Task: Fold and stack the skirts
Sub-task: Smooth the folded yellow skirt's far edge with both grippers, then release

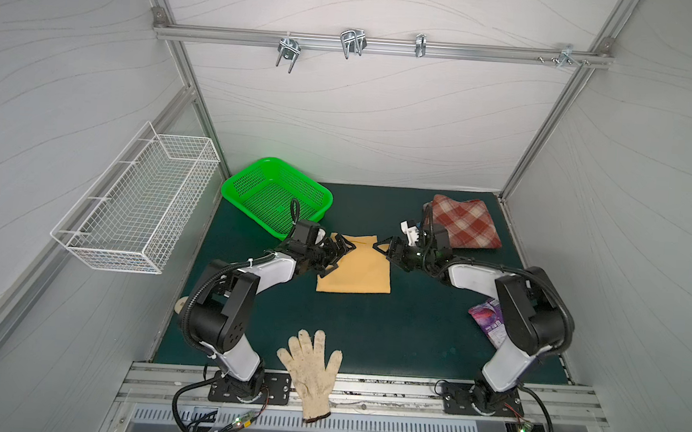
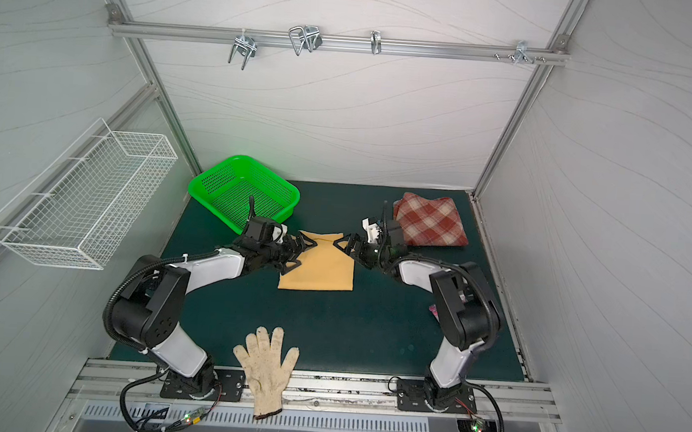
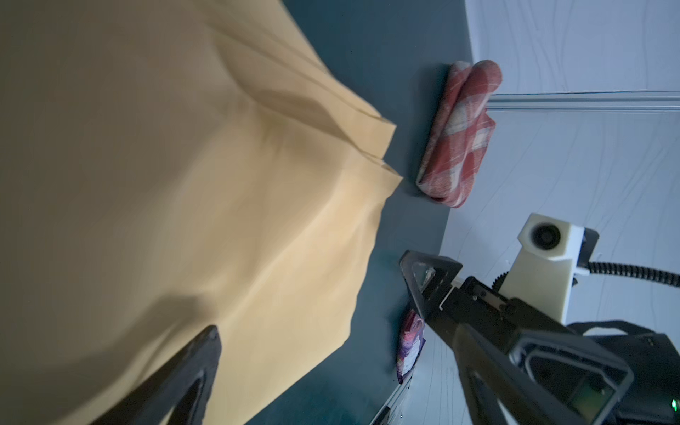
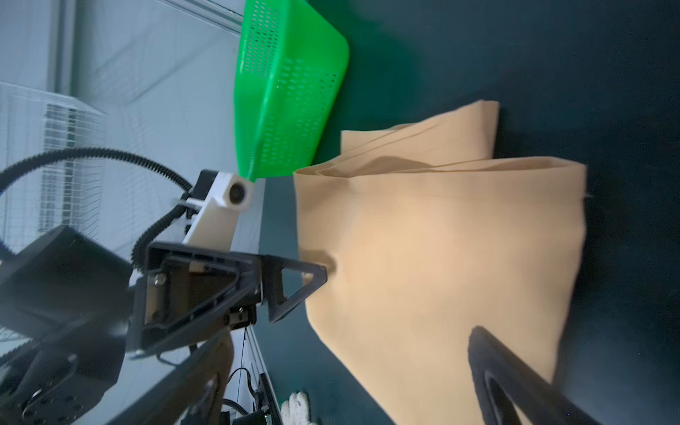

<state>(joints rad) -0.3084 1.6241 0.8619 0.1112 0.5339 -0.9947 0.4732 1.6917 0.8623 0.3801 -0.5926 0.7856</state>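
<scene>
The yellow skirt (image 1: 357, 268) lies folded in the middle of the dark green tabletop (image 1: 390, 332). It makes a flat, almost square shape, and at its far end I can see a few layers of cloth on top of each other. The plaid skirt (image 1: 466, 223) sits folded in the far right corner, well apart from the yellow one.

The left fingers (image 4: 319, 276) are spread wide over the left edge of the yellow skirt. One tip looks like it touches the cloth, but I can't be sure. The right fingers (image 3: 434, 260) are spread wide too, near the skirt's far right corner. Neither pair holds anything.

A green basket (image 1: 274, 170) stands at the far left, just beside the yellow skirt. A white glove (image 1: 310, 369) lies at the front edge, its cuff over the metal rail. A purple packet (image 1: 485, 316) peeks out beside the right arm. A white wire basket (image 1: 136, 206) hangs on the left wall.
</scene>
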